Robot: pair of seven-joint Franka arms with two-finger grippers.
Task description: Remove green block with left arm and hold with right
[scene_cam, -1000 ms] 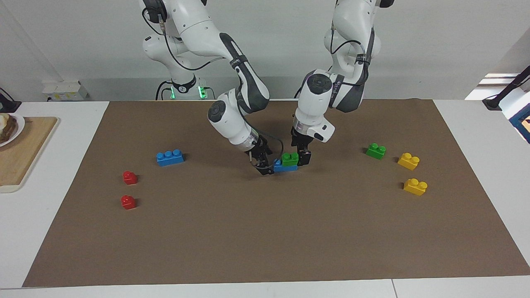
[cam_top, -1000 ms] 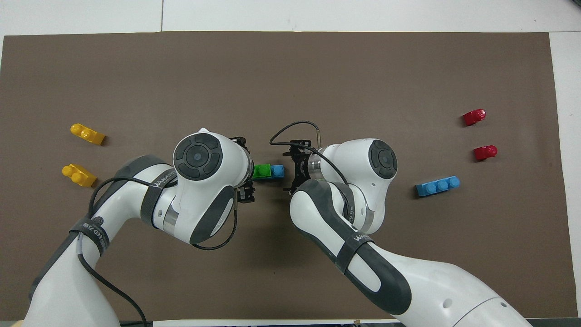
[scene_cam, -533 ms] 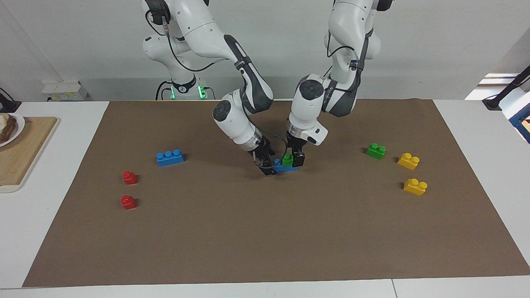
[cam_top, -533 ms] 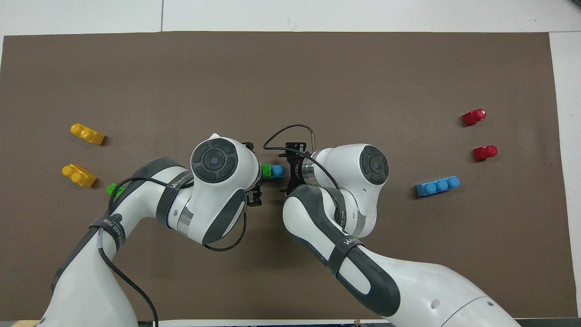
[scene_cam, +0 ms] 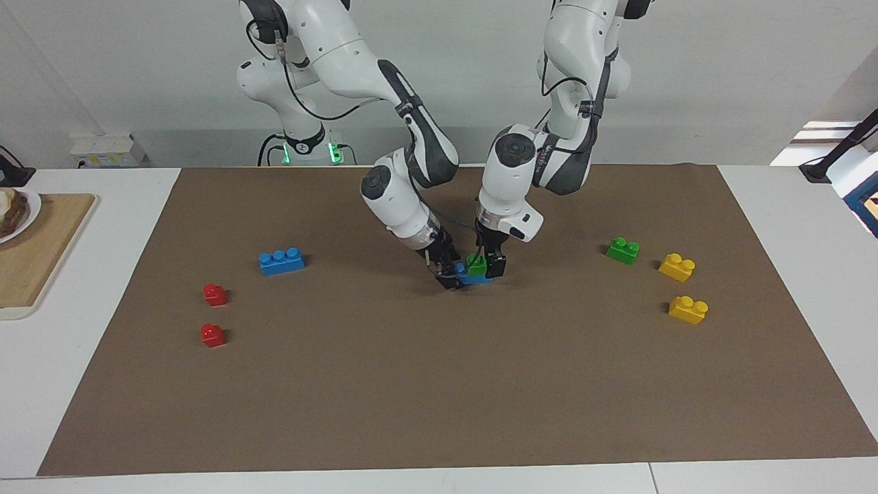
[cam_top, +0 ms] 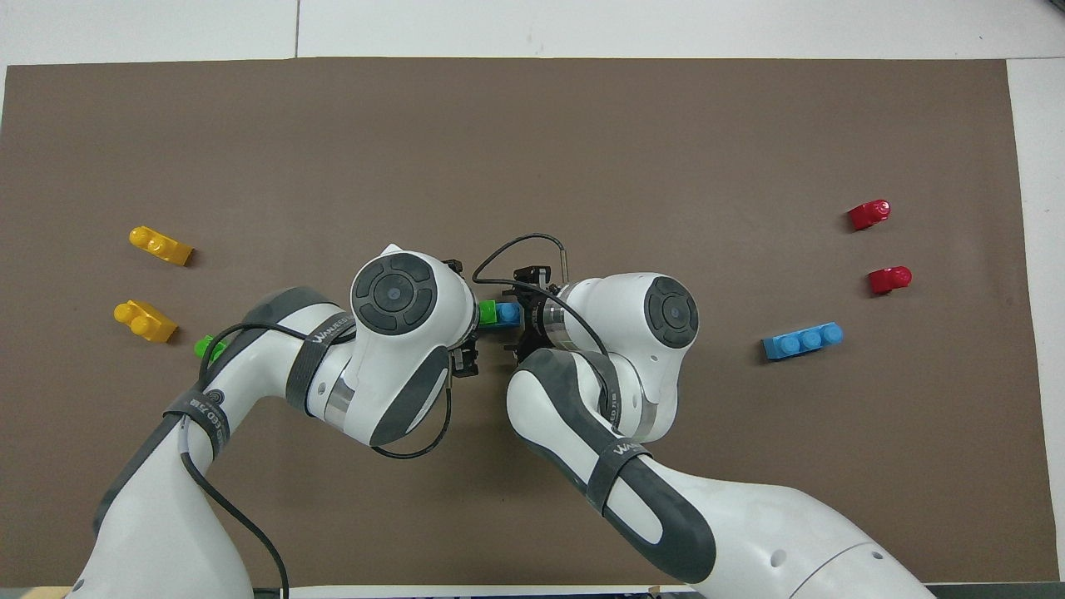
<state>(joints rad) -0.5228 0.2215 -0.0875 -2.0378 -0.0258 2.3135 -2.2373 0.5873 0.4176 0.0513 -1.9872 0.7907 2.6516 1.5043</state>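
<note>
Mid-mat, left hand spread around green block; right hand state unclear.

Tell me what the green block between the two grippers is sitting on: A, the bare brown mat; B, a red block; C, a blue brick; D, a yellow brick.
C: the green block sits stacked on a blue brick, with the left gripper and the right gripper at either end.
</note>
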